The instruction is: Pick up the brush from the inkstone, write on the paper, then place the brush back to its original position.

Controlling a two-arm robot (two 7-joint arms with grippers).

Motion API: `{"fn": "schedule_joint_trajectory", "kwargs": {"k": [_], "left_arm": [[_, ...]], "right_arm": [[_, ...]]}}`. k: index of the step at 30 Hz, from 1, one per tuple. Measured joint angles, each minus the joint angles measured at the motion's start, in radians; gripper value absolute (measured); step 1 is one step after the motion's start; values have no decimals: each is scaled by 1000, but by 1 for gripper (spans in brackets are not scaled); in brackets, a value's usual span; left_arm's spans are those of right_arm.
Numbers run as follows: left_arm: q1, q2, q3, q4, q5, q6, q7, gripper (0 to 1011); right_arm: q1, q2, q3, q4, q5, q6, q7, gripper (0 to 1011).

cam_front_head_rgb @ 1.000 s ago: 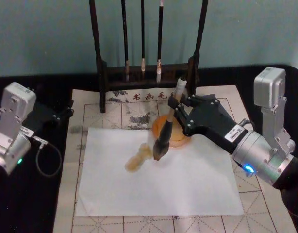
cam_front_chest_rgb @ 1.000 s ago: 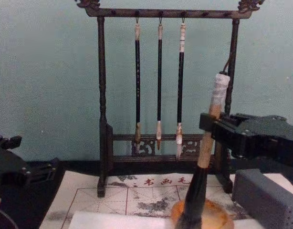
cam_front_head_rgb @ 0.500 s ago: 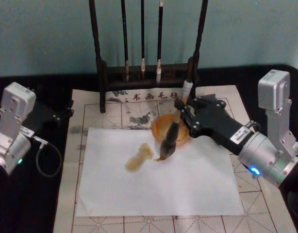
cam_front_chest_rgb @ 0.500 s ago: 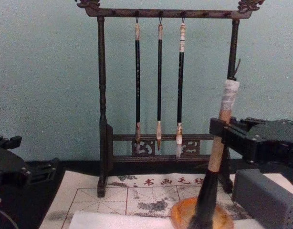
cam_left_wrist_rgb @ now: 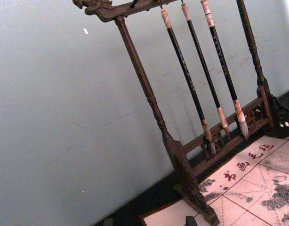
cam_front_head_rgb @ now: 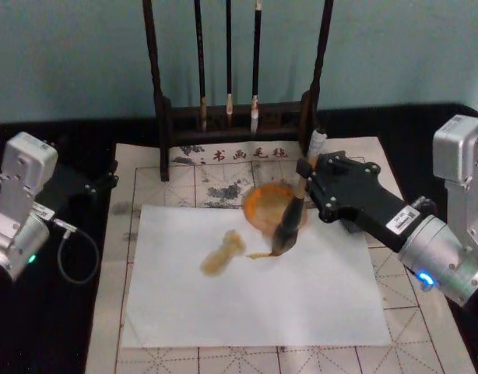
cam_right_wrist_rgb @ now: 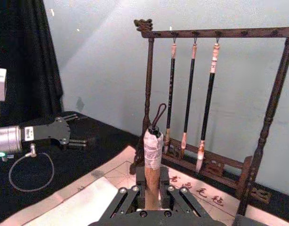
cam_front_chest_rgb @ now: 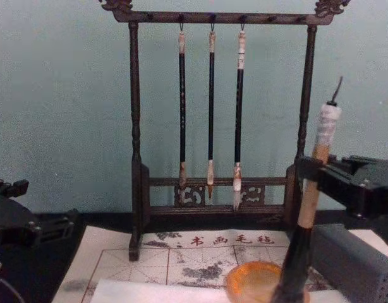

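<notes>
My right gripper (cam_front_head_rgb: 307,178) is shut on the pale handle of the brush (cam_front_head_rgb: 289,226), which leans with its whitish cap (cam_front_chest_rgb: 327,120) up and back. The dark bristle head touches the white paper (cam_front_head_rgb: 254,300) just in front of the orange inkstone (cam_front_head_rgb: 266,204). A yellowish wet blot (cam_front_head_rgb: 222,257) and a thin trailing line mark the sheet left of the tip. In the right wrist view the handle (cam_right_wrist_rgb: 152,155) stands between my fingers (cam_right_wrist_rgb: 175,195). In the chest view the brush (cam_front_chest_rgb: 311,196) crosses the inkstone's (cam_front_chest_rgb: 254,281) right side. My left gripper (cam_front_head_rgb: 95,185) is parked at the far left.
A dark wooden rack (cam_front_head_rgb: 163,117) with three thin black brushes (cam_front_chest_rgb: 211,107) stands behind the inkstone. A beige gridded mat (cam_front_head_rgb: 142,183) lies under the paper. A grey ribbed block (cam_front_chest_rgb: 355,259) sits under my right arm. Black cloth covers the table on both sides.
My right gripper has carried the brush rightward, and the tip has drawn a thin line across the paper from the blot toward the inkstone's front. The left arm has not moved.
</notes>
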Motion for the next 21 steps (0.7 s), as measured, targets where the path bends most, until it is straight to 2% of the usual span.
{"fn": "schedule_joint_trajectory", "kwargs": {"k": [15, 21], "left_arm": [[0, 0, 0, 0, 0, 0, 0, 1001], [0, 0, 0, 0, 0, 0, 0, 1001]], "right_arm": [[-28, 4, 41, -33, -6, 3, -6, 198], [-11, -20, 57, -44, 43, 19, -3, 198]]}}
